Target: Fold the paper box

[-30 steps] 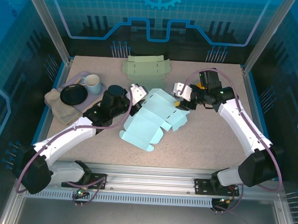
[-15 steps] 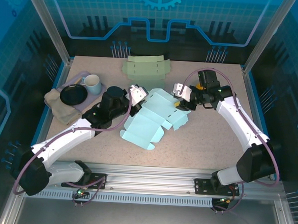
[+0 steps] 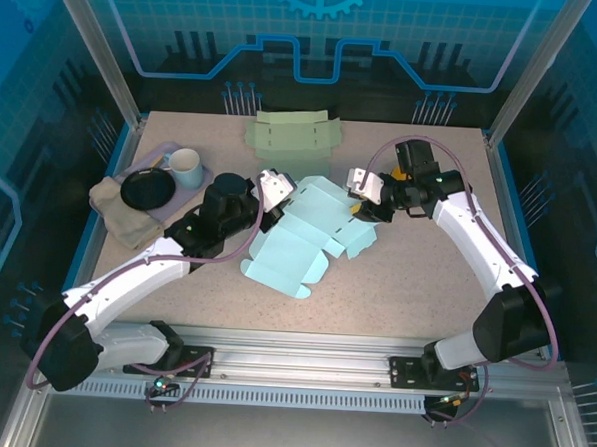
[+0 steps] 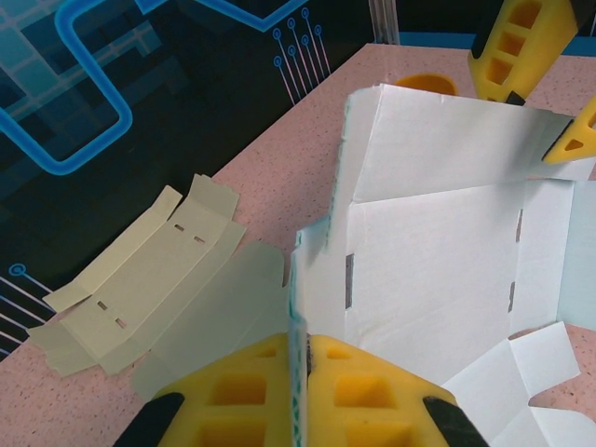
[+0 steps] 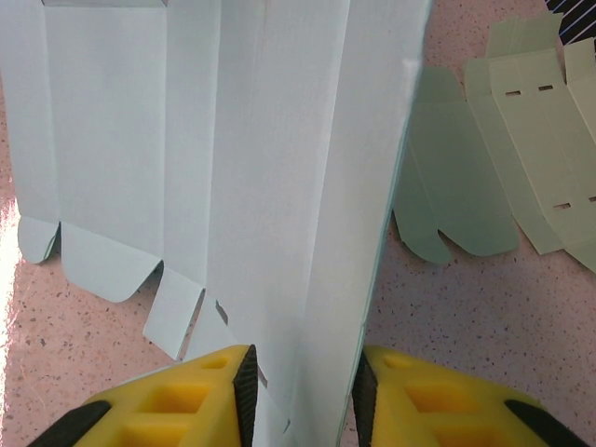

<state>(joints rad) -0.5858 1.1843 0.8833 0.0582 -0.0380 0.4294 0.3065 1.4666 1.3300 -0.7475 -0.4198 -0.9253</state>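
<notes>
Blue paper box (image 3: 298,239), wall-raising step: left hand (image 4: 300,358) clenched on flap (image 4: 312,279); right hand (image 5: 303,372) straddles opposite wall (image 5: 307,186), grip unclear. Next: pinch, fold inward.

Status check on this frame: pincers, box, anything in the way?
Left pincer shut on the box edge. Right pincer astride its raised wall, jaws apart. Box partly folded. Green cutout lies flat behind it.

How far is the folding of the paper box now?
Done: one wall of the blue box stands up along a crease. In hand: the left gripper pinches a side flap, and the right gripper straddles a raised panel, not clearly clamped. Left: most panels lie flat, with no closed box shape yet. The green blank lies flat beyond it.
</notes>
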